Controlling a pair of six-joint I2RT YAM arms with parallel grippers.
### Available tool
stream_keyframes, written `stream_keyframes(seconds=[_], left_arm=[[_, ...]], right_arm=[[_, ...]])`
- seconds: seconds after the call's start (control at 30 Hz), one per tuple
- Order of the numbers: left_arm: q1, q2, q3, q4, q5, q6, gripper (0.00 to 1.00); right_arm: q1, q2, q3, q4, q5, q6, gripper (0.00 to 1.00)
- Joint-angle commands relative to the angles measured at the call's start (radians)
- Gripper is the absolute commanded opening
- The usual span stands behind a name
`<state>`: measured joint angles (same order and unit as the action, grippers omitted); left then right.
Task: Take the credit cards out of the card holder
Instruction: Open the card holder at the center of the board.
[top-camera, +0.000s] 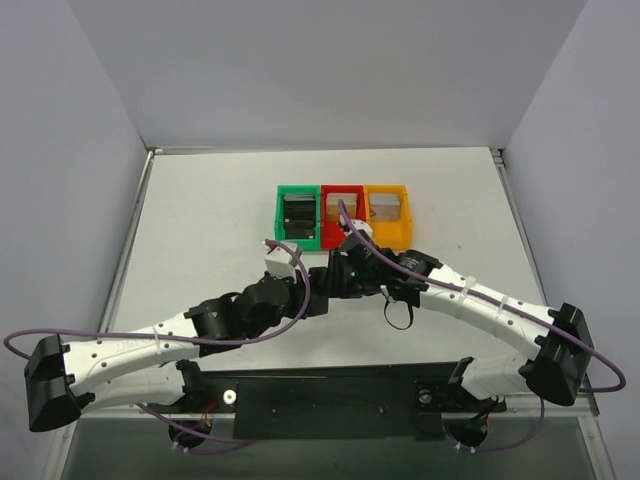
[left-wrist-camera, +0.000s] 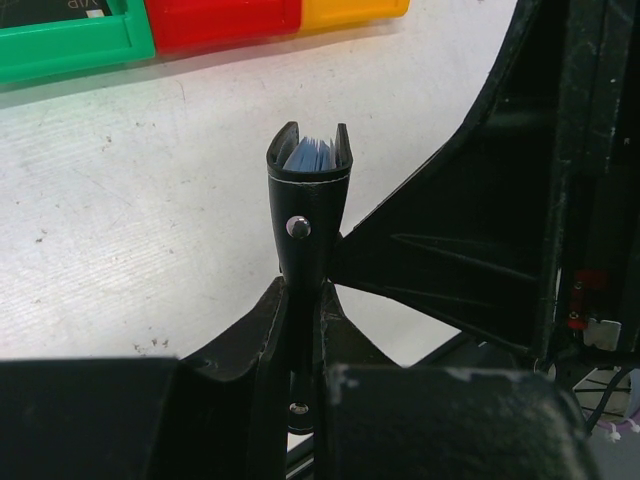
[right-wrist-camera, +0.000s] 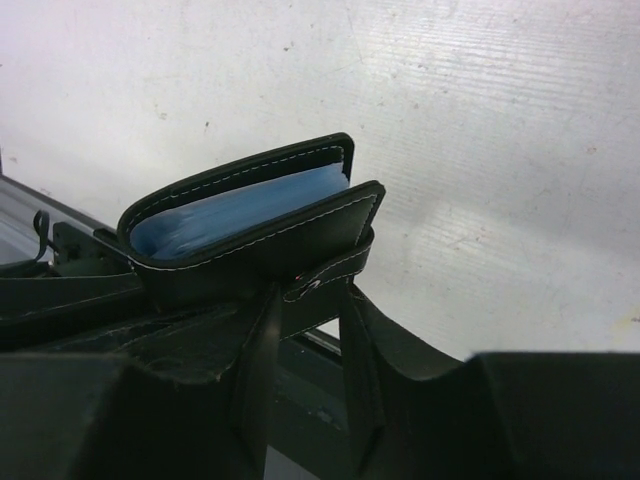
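The black card holder (left-wrist-camera: 308, 215) stands upright and folded, pinched at its lower end between my left gripper's (left-wrist-camera: 303, 290) fingers. Blue card edges (left-wrist-camera: 308, 153) show in its open top. In the right wrist view the card holder (right-wrist-camera: 250, 235) lies just past my right gripper (right-wrist-camera: 308, 300), with the blue cards (right-wrist-camera: 240, 210) between its flaps. Its snap tab (right-wrist-camera: 325, 280) runs across the gap between the right fingers, which stand apart on either side of it. In the top view both grippers meet at mid-table (top-camera: 325, 275) and partly hide the holder.
Green (top-camera: 280, 215), red (top-camera: 343, 188) and yellow (top-camera: 388, 188) bins stand in a row behind the grippers, each holding a stack. The bins also show at the top of the left wrist view (left-wrist-camera: 220, 22). Purple cables loop over both arms.
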<state>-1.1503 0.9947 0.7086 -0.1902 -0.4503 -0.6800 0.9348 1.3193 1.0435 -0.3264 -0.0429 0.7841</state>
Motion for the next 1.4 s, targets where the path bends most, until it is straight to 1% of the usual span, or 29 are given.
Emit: stream_keyframes(seconds=[0.0,0.03,0.23,0.3,0.47,0.6,0.83,1.07,1.37], left_arm=[[-0.022,-0.059,0.037,0.104,-0.001,-0.001,0.0],[-0.022,-0.06,0.037,0.103,-0.004,0.0,0.0],[-0.026,-0.067,0.038,0.104,-0.005,0.002,0.0],[-0.029,-0.068,0.04,0.1,-0.011,0.002,0.0],[-0.029,-0.077,0.04,0.094,-0.024,0.008,0.0],[-0.029,-0.079,0.043,0.095,-0.022,0.01,0.0],[-0.029,-0.09,0.042,0.087,-0.034,0.014,0.0],[-0.029,-0.097,0.031,0.075,-0.051,0.013,0.0],[-0.029,-0.108,0.019,0.06,-0.07,-0.001,0.0]], right_arm=[[-0.021,0.026,0.01,-0.051,0.052,-0.009,0.22],[-0.021,0.027,0.01,-0.051,0.052,-0.008,0.19],[-0.021,0.04,0.02,-0.065,0.054,-0.014,0.17],[-0.022,0.04,0.02,-0.071,0.057,-0.016,0.15],[-0.022,0.044,0.018,-0.091,0.069,-0.022,0.05],[-0.025,0.05,0.018,-0.103,0.071,-0.025,0.01],[-0.028,0.044,0.01,-0.117,0.083,-0.036,0.0],[-0.025,-0.014,-0.008,-0.131,0.129,-0.082,0.0],[-0.03,-0.051,-0.026,-0.131,0.124,-0.102,0.0]])
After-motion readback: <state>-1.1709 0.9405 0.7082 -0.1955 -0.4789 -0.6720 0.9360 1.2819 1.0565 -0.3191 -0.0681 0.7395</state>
